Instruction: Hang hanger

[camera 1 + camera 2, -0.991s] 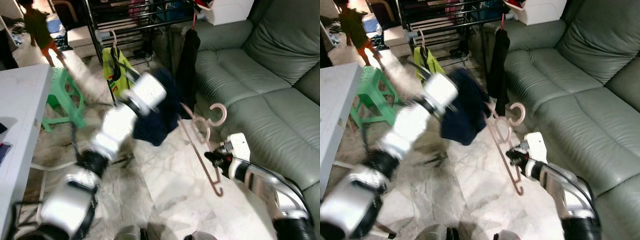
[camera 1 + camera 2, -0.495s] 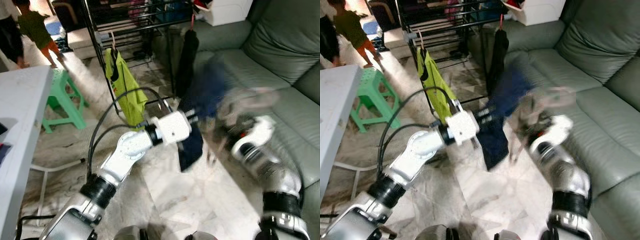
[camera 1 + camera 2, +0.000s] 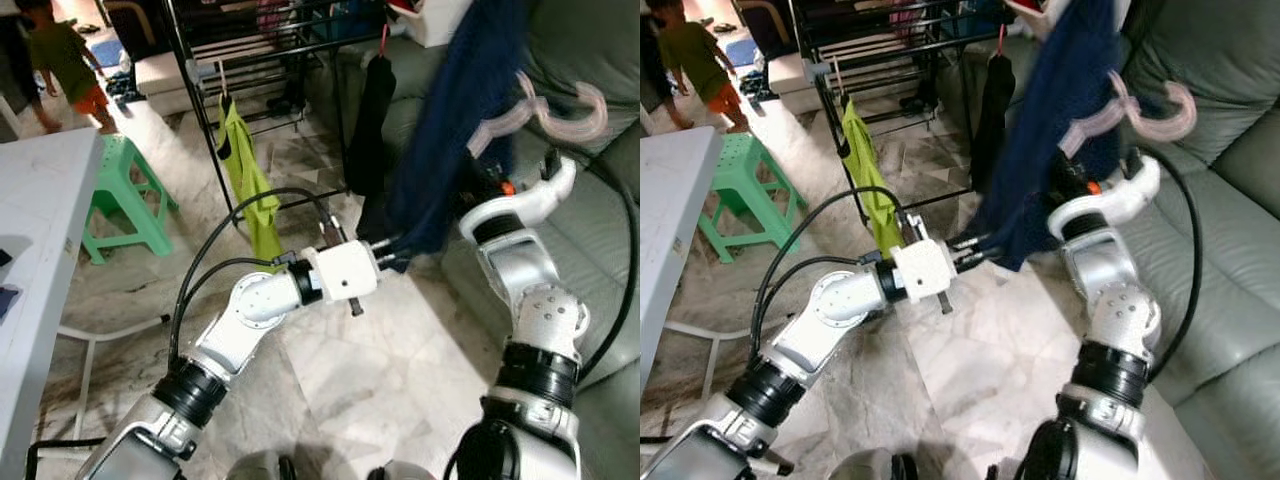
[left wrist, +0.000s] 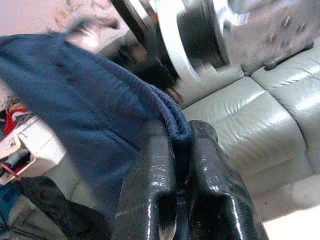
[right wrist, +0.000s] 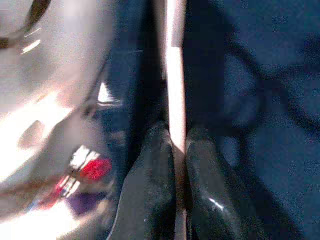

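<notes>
A blurred pink plastic hanger [image 3: 555, 108] is held high in front of the sofa, with a navy garment [image 3: 450, 140] draped down from it. My right gripper [image 5: 175, 137] is shut on the hanger's pink bar [image 5: 176, 100], and navy cloth lies all around it. The right arm [image 3: 525, 290] rises from below, its fingers partly hidden behind the cloth in the eye views. My left gripper [image 3: 393, 254] reaches across at mid-height and is shut on the garment's lower hem [image 4: 175, 127].
A black drying rack [image 3: 250, 45] stands behind, carrying a lime-green shirt [image 3: 248, 175] and a black garment [image 3: 370, 125]. The grey-green sofa [image 3: 600, 260] fills the right side. At the left are a white table [image 3: 35, 240], a green stool [image 3: 125, 195] and a person [image 3: 65, 60].
My right arm has swung up from near the floor, carrying the hanger and the navy garment high. My left gripper has moved right and now pinches the hem.
</notes>
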Robot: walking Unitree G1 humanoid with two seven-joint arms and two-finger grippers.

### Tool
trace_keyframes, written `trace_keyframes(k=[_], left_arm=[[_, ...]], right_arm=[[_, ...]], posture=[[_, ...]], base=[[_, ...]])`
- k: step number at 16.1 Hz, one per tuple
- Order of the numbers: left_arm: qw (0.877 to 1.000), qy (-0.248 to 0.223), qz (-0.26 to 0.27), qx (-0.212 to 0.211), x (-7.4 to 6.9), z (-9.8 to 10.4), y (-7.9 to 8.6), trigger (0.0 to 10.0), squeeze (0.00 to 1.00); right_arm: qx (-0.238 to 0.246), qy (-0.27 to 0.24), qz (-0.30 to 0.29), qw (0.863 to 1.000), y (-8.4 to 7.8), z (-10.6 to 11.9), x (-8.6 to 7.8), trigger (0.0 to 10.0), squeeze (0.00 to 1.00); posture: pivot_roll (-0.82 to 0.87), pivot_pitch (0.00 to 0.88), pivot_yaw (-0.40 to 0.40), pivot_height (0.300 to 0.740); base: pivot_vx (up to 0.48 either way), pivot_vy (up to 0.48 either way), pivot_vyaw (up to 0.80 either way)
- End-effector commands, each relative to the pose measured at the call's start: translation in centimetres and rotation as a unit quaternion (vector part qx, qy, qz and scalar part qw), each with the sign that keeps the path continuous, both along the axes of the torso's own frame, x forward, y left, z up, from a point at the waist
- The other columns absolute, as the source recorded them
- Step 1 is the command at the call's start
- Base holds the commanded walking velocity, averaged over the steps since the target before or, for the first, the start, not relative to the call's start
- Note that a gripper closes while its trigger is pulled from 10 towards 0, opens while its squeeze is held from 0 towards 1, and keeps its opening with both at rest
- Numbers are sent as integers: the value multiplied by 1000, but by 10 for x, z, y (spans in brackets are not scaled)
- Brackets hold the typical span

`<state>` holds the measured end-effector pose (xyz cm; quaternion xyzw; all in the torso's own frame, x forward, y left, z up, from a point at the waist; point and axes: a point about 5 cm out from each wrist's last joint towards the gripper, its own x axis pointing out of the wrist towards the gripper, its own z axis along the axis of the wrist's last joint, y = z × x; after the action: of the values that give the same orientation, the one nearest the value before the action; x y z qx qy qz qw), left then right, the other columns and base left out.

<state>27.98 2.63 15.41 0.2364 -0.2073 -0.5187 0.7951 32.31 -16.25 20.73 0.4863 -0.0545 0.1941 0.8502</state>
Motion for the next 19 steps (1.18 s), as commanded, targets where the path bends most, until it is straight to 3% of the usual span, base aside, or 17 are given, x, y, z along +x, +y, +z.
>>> trace_keyframes(k=[1,2,3,4,6,8,9,10,12,13,14,15,19], left_arm=[[999,16,-29,39,-10,-14,-4,10000,0],[998,21,-36,48,-12,-18,-5,10000,0],[997,27,-42,58,-15,-22,-6,10000,0],[996,27,-45,67,-16,-24,-6,10000,0],[996,32,-43,69,-16,-26,-6,10000,0],[995,62,-45,68,-16,-29,-6,10000,0],[993,76,-47,71,-17,-32,-6,10000,678],[992,83,-49,76,-18,-36,-5,10000,1000],[992,83,-43,81,-18,-39,-4,10000,1000],[993,82,-37,81,-16,-39,-3,10000,1000],[993,82,-33,80,-15,-38,-2,10000,1000],[993,80,-24,82,-12,-37,2,10000,1000],[992,90,-2,90,-7,-40,19,10000,1000]], right_arm=[[-1,-78,11,997,6,32,-6,10000,0],[13,-84,6,996,5,37,-6,10000,0],[-28,-91,28,995,11,37,-7,10000,0],[-134,-76,29,988,17,27,-7,10000,0],[-177,-59,-32,982,8,18,-4,10000,0],[-248,-72,-39,965,8,12,-6,10000,0],[-290,-86,-24,953,14,9,-9,10000,0],[-316,-97,-14,944,19,6,-13,10000,0],[-347,-111,-2,931,26,0,-19,10000,0],[-420,-128,0,898,29,-10,-25,10000,0],[-458,-139,9,878,32,-18,-30,10000,0],[-466,-137,9,874,30,-24,-35,10000,0],[-529,-140,4,837,17,-42,-48,10000,0]], posture=[[-60,0,42,740],[-62,0,43,740],[-65,1,42,740],[-65,1,42,740],[-67,0,38,740],[-66,0,37,740],[-66,2,38,740],[-66,2,38,740],[-69,2,39,740],[-69,2,39,740],[-69,2,39,740],[-69,2,39,740],[-67,8,44,740]], base=[[0,0,0],[0,0,0],[0,0,0],[0,0,0],[0,0,0],[0,0,0],[0,0,0],[0,0,0],[0,0,0],[0,0,0],[0,0,0],[0,0,0],[0,0,0]])
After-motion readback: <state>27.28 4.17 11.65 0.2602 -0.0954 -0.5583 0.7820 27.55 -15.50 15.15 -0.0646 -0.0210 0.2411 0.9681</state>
